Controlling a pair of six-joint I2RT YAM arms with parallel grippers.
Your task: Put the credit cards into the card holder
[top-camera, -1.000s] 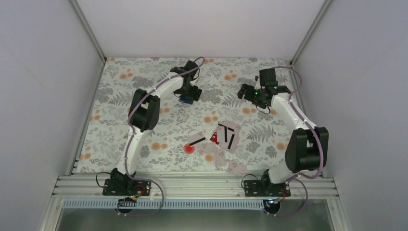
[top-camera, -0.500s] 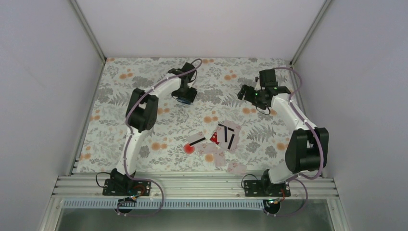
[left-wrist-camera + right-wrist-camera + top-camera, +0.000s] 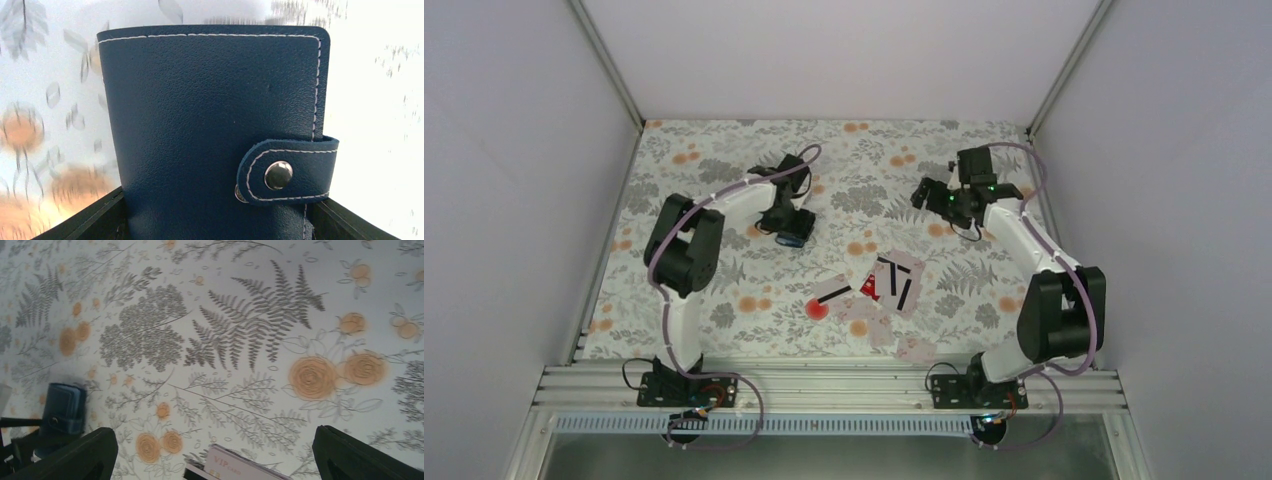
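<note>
Table point(image 3: 674, 300) with the flowery cloth: credit cards point(image 3: 886, 285) lie loose on it in a heap, front middle. Right gripper point(image 3: 929, 193) hangs wide open at the back right. Left gripper point(image 3: 790, 230) is clamped on the card holder point(image 3: 210, 125), left of centre, folded closed, snap tab point(image 3: 287, 170) unbuttoned.

Top view: even, diffuse illumination, with only faint soft shadows on the tablecloth point(image 3: 874, 150). Left wrist view: card holder point(image 3: 215, 130) sharp; the cloth behind is overexposed toward 3 o'clock and blurred toward 9 o'clock. Right wrist view: evenly lit, printed pattern in focus throughout.
</note>
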